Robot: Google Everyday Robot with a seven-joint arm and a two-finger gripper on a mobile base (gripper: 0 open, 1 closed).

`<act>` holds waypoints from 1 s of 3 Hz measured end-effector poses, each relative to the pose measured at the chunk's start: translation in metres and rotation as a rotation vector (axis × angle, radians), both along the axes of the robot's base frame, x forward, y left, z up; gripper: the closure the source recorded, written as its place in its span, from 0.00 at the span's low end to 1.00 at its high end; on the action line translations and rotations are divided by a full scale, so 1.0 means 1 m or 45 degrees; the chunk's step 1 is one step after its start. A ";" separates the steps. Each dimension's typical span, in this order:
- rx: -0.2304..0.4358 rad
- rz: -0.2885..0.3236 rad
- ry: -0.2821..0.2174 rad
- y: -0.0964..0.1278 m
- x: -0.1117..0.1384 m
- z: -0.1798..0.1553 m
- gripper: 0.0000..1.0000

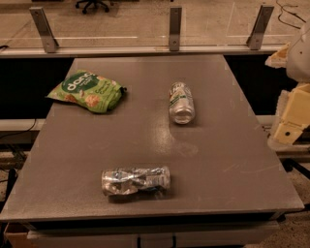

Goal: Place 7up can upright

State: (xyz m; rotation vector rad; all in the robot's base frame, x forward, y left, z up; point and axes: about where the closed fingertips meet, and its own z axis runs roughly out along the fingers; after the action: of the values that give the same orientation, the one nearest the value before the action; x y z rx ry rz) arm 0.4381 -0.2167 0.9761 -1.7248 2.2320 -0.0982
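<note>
Grey table [232, 160]: we see 3 items on it.
Gripper [290, 121]: right edge, off the table; open.
Bag [87, 91]: green, back left.
Can [135, 180]: front, lying.
Can [181, 102]: centre, on its side.

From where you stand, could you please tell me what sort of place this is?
Probably a lab or office test area: a grey table before a glass barrier on metal brackets, a black wheeled office chair base beyond, and the cream gripper off the table's right edge.
</note>
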 end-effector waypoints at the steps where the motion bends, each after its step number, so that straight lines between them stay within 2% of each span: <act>1: 0.000 0.000 0.000 0.000 0.000 0.000 0.00; 2: 0.060 0.023 -0.013 0.013 0.020 -0.002 0.00; 3: 0.198 0.010 0.003 0.045 0.067 -0.013 0.00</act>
State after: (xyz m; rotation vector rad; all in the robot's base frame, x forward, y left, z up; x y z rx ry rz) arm 0.5056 -0.1716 0.9634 -1.6518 2.1718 0.0771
